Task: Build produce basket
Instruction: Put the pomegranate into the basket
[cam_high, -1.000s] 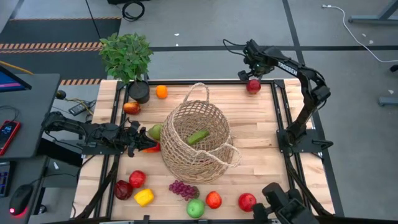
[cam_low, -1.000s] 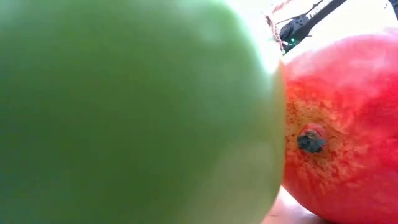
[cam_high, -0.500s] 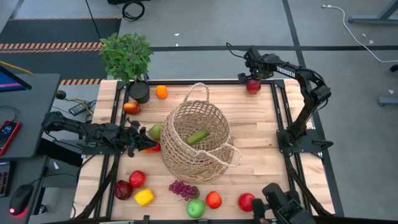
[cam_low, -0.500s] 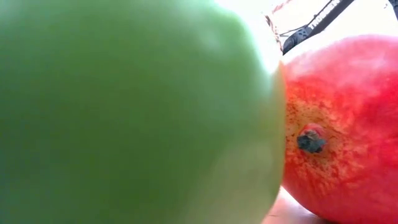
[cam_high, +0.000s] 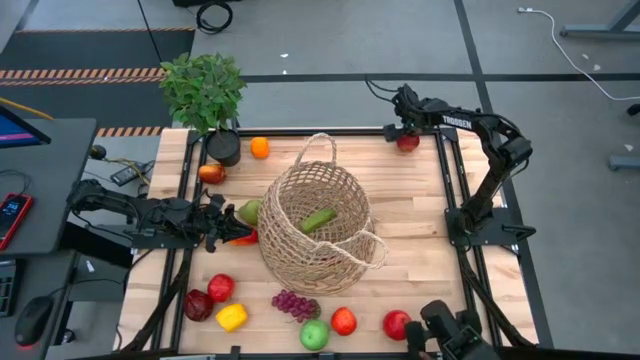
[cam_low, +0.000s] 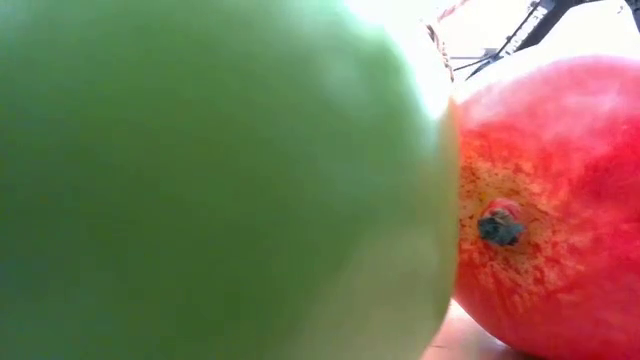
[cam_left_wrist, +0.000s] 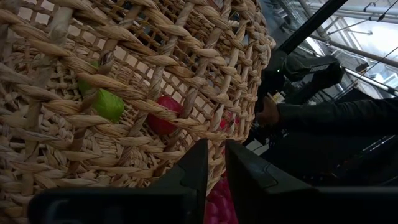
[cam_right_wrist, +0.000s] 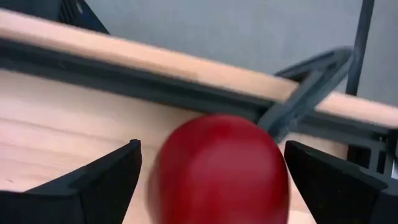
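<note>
The tan wicker basket (cam_high: 320, 225) stands mid-table with a green cucumber (cam_high: 318, 220) inside. My left gripper (cam_high: 232, 232) is level at the basket's left wall (cam_left_wrist: 124, 93), nearly shut above a red piece of produce (cam_high: 244, 238). A green pear (cam_high: 248, 210) lies just beyond it against the basket. My right gripper (cam_high: 404, 130) is at the far right corner, open. Its fingers stand on either side of a red apple (cam_right_wrist: 217, 168) that rests on the table (cam_high: 420, 200), without plainly touching it. My left gripper's two fingers come level from the table's left. Only a sliver of red shows in the narrow gap, so whether anything is held between them cannot be told. The red piece sits close against the basket's left wall.
A potted plant (cam_high: 205, 90), an orange (cam_high: 260, 147) and a red-orange fruit (cam_high: 211, 173) sit at the far left. Peppers, grapes (cam_high: 293, 303) and apples line the near edge. A green apple (cam_low: 200, 180) and a red one (cam_low: 545, 200) block the low view. Black rails frame the table.
My right gripper has come down at the far right corner, and its open fingers now stand around the red apple. The apple, the basket and my left arm have kept still.
</note>
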